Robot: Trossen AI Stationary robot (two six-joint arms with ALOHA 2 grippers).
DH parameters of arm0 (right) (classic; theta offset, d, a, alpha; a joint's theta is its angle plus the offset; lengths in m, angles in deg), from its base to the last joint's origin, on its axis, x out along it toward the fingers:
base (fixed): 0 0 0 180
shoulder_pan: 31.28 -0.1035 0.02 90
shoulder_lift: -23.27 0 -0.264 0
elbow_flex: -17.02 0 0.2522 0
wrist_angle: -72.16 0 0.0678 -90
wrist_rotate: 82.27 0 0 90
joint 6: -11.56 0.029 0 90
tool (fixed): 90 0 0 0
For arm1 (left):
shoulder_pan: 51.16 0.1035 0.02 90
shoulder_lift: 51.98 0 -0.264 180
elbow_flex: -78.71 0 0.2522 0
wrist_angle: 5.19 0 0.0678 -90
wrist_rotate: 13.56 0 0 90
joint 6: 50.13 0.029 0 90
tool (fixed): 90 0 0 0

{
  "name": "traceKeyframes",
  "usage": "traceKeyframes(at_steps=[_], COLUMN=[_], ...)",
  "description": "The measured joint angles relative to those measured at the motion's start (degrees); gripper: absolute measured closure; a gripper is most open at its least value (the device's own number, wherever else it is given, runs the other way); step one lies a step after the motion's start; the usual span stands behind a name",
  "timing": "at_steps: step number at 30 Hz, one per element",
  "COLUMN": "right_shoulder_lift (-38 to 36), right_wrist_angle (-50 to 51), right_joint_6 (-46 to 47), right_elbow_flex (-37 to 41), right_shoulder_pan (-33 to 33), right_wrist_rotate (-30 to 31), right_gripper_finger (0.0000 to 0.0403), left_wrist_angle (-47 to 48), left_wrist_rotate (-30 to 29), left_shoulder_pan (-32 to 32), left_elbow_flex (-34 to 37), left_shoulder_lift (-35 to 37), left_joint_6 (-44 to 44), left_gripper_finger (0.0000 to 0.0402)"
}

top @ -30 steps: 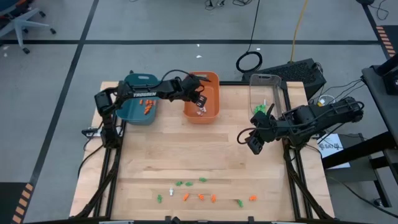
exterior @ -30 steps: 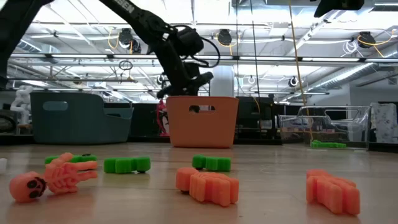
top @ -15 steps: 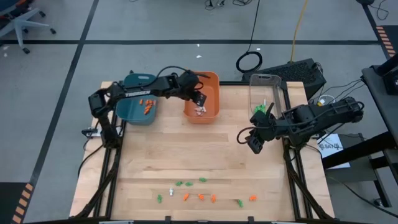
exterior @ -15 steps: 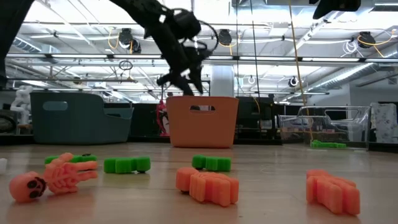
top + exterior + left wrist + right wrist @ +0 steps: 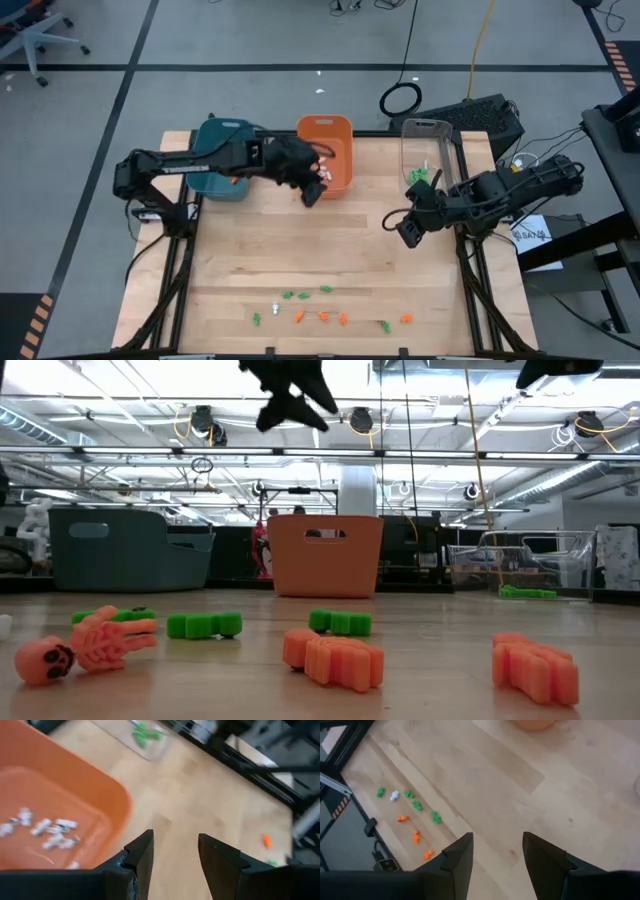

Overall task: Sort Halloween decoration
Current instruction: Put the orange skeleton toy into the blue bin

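Bins stood along the far edge of the wooden table [image 5: 320, 250]: a teal bin [image 5: 215, 170] with orange trinkets, an orange bin [image 5: 325, 155] with white ones [image 5: 47, 827], and a clear bin [image 5: 432, 150] with green. Left gripper [image 5: 312, 192] hung by the orange bin's near edge, jaws apart and empty, while the right gripper [image 5: 408, 230], equally unclenched and empty, waited over the table's right side. Remaining Halloween decoration [image 5: 325, 312], green, orange and white, lay scattered along the near edge.
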Motion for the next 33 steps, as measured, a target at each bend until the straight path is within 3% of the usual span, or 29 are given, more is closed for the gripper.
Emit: traceKeyframes(at_steps=[8,15,18,25,33], right_shoulder_lift=[5.0,12.2,15.6,21.7,27.5], right_wrist_angle=[0.5,-3.4,-6.2,-8.4,-12.0], right_joint_6=[5.7,-2.7,-8.7,-12.8,-21.6], right_elbow_flex=[0.0,0.0,0.0,0.0,0.0], right_shoulder_pan=[-6.4,-14.1,-18.3,-24.8,-32.0], right_wrist_rotate=[-0.2,-10.3,-12.2,-12.9,-10.3], right_gripper_finger=[0.0248,0.0242,0.0242,0.0241,0.0196], left_wrist_angle=[4.7,13.5,17.1,18.5,21.0], left_wrist_rotate=[-1.0,-1.7,-5.0,-16.0,-19.9], left_shoulder_pan=[-7.3,-11.7,-14.5,-22.0,-27.5], left_elbow_flex=[0.0,0.0,0.1,0.1,0.1], left_shoulder_lift=[3.7,5.7,6.5,8.4,8.6], left_joint_6=[-0.1,-0.5,-3.8,-11.4,-20.6], left_gripper_finger=[0.0244,0.0244,0.0244,0.0244,0.0244])
